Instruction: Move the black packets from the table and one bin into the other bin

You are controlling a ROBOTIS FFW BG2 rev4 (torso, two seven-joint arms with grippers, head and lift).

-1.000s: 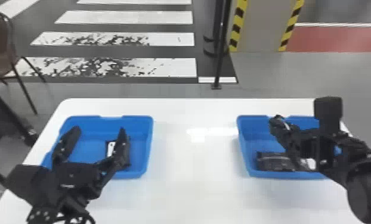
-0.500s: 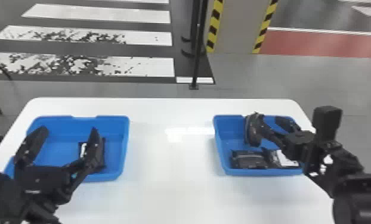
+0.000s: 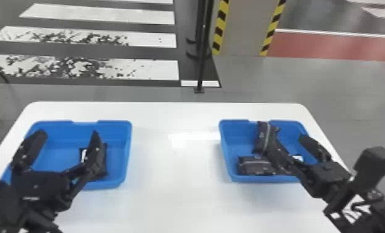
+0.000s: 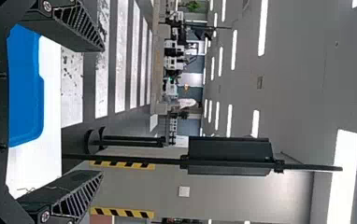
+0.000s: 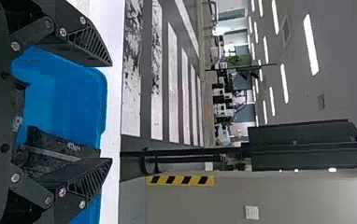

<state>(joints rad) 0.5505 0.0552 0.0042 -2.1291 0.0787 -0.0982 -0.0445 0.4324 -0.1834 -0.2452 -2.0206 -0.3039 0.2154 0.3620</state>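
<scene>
Fingers wide apart on the left gripper [image 3: 68, 133] and right gripper [image 3: 287, 136], both empty.
Over the right bin [image 3: 235, 139], the spread probably leaves room around a black packet [image 3: 263, 136] that seems propped on the far wall; contact cannot be told. Another packet [image 3: 253, 165] lies nearer. The left gripper is over the left bin [image 3: 62, 155], where a labelled packet [image 3: 102, 161] rests, perhaps still to be moved.
</scene>
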